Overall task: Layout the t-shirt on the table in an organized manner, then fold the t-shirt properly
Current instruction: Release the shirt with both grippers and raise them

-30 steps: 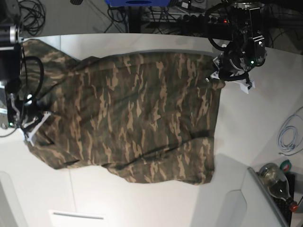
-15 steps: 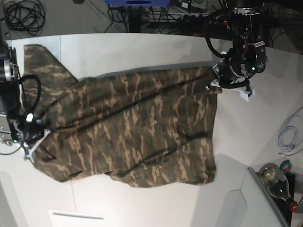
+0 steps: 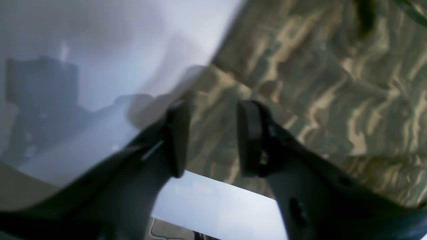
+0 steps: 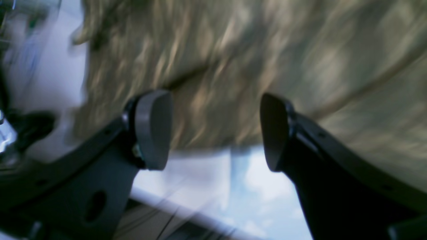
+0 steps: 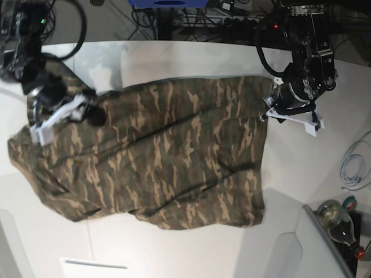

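Note:
The camouflage t-shirt lies spread over the white table, with some wrinkles and its lower edge uneven. In the base view my left gripper hovers at the shirt's right edge. The left wrist view shows that gripper open, its dark fingers apart over the hem of the t-shirt, with nothing pinched. My right gripper is above the shirt's upper left part. In the blurred right wrist view it stands wide open above the t-shirt, holding nothing.
A glass bottle lies at the bottom right corner, with a coiled white cable above it on the table's right side. Black cables and a blue object sit behind the far edge. A white label is near the front.
Both grippers have opened and let go of the shirt. The right arm swung up back and to the right, and the shirt's left side dropped flat. The left gripper shifted slightly up.

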You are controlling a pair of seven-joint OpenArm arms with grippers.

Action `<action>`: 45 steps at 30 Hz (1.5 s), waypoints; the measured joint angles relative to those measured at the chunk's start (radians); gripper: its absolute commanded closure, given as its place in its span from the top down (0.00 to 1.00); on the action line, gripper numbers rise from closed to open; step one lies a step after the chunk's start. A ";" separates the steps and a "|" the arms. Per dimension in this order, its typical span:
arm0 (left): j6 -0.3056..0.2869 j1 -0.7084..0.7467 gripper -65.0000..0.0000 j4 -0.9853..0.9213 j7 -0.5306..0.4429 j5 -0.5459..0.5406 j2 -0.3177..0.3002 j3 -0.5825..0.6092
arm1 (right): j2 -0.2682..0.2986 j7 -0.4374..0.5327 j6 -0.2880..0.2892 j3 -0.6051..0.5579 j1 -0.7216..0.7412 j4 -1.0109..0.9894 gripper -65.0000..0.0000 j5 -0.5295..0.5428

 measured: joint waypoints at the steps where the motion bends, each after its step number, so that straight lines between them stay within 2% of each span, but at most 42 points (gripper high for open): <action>1: -0.003 0.002 0.43 0.000 0.003 -0.012 0.002 -0.030 | -0.008 0.001 0.015 -0.013 -0.024 -0.013 0.58 0.003; 3: -0.058 0.008 0.44 0.000 0.001 -0.011 0.003 -0.122 | -0.023 0.004 0.034 -0.044 -0.038 -0.051 0.58 -0.009; 5: -0.211 0.023 0.44 0.000 -0.047 -0.003 0.002 -0.234 | -0.036 0.016 0.048 -0.081 -0.037 -0.077 0.58 0.002; 8: -0.380 0.069 0.44 -0.001 -0.148 0.023 -0.010 -0.342 | -0.045 0.014 0.052 -0.137 -0.040 -0.126 0.58 0.014; 13: -0.619 0.171 0.44 -0.021 -0.279 0.003 0.016 -0.325 | -0.067 0.014 0.052 -0.162 -0.073 -0.147 0.58 0.000; 16: -0.695 0.217 0.44 -0.100 -0.361 0.011 0.005 -0.296 | -0.076 0.016 0.063 -0.169 -0.076 -0.147 0.58 0.013; 18: -0.725 0.249 0.44 -0.158 -0.426 0.020 0.002 -0.269 | -0.076 0.019 0.142 -0.166 -0.078 -0.150 0.58 0.007; 20: -0.732 0.274 0.44 -0.204 -0.488 0.013 0.007 -0.245 | -0.090 0.024 0.187 -0.154 -0.076 -0.186 0.58 0.016; 23: -0.743 0.293 0.44 -0.264 -0.570 0.013 0.005 -0.238 | -0.126 0.014 0.186 -0.092 -0.076 -0.262 0.58 0.007; 26: -0.727 0.299 0.44 -0.293 -0.597 0.013 -0.011 -0.249 | -0.158 0.021 0.187 0.000 -0.061 -0.317 0.58 0.029; 30: -0.735 0.295 0.44 -0.294 -0.600 0.013 -0.022 -0.243 | -0.154 0.030 0.186 0.063 0.001 -0.393 0.58 0.047; 33: -0.735 0.296 0.43 -0.291 -0.602 0.013 -0.022 -0.243 | -0.154 0.076 0.187 0.095 0.033 -0.449 0.58 0.045; 37: -0.735 0.295 0.43 -0.291 -0.602 0.013 -0.022 -0.243 | -0.144 0.146 0.187 0.102 0.036 -0.486 0.58 0.047; 40: -0.734 0.296 0.43 -0.291 -0.602 0.013 -0.024 -0.243 | -0.124 0.178 0.185 0.102 0.039 -0.490 0.58 0.044; 45: -0.735 0.295 0.43 -0.290 -0.602 0.013 -0.023 -0.243 | -0.124 0.219 0.195 0.129 0.055 -0.537 0.58 0.061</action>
